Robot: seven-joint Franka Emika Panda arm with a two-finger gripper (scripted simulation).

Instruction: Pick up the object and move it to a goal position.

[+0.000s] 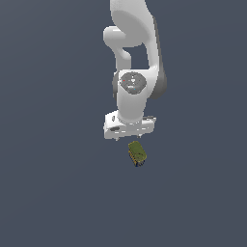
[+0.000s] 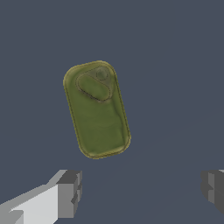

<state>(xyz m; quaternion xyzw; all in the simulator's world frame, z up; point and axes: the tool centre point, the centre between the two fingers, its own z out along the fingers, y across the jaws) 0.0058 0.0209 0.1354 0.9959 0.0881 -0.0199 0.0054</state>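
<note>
Grey fingertips (image 2: 70, 192) of the white hand (image 2: 142, 190) are sitting closest to the wrist camera, spread wide apart and holding nothing: the hand is released. Between and beyond them, off the line joining the two tips, the can (image 2: 96, 109) is lying on the plain dark table (image 2: 183, 65), showing its olive-green top with an oval pull-tab near one end. Its long axis is running only slightly off square to the fingers' closing line.

From the exterior view, the hand (image 1: 128, 136) is hanging just above the can (image 1: 137, 153), apart from it, with the can sitting a little forward of the palm rather than squarely under it.

As a judgement, the main risk is descending while offset like this: one finger could be landing on the can's top or nudging its rim, tipping or sliding it away. Closing across the slanted body could also be twisting it out of the grip.

Nothing else is showing on the table, so nothing is blocking the approach. No goal marker is visible in either view.
</note>
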